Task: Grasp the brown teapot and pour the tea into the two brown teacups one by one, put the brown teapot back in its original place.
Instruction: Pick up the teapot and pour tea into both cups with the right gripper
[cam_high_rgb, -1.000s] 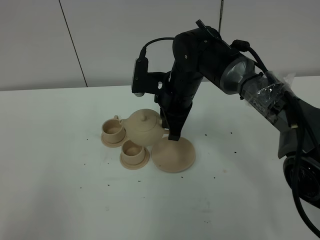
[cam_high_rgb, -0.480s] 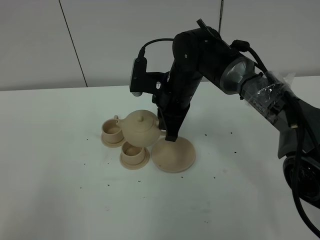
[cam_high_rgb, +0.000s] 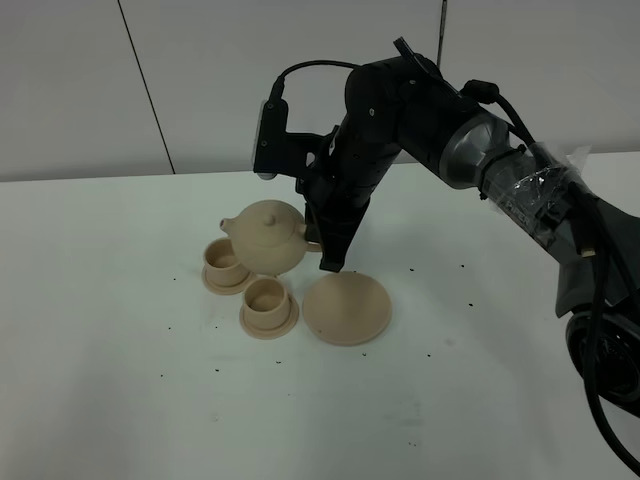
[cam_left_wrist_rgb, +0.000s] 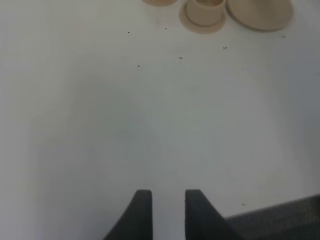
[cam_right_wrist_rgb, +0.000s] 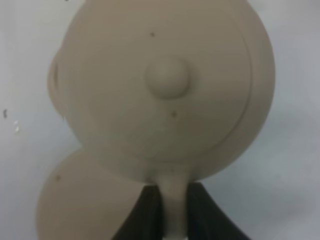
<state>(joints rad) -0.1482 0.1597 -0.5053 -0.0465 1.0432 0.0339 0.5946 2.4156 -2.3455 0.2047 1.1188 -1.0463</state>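
Holding the brown teapot (cam_high_rgb: 268, 237) in the air

Right gripper (cam_right_wrist_rgb: 172, 212) is clamped on the pot's handle, spout pointing to 9 o'clock. Far teacup (cam_high_rgb: 227, 263) sits at the pot's 8 o'clock, near teacup (cam_high_rgb: 267, 303) at 6, big saucer (cam_high_rgb: 346, 308) at 4. Left gripper (cam_left_wrist_rgb: 167, 215) hangs slightly parted over bare table (cam_left_wrist_rgb: 150, 125), holding nothing.

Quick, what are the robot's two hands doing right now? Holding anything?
Left gripper: open a little, holding nothing.
Right gripper: closed on the handle of the brown teapot, which is up in the air.
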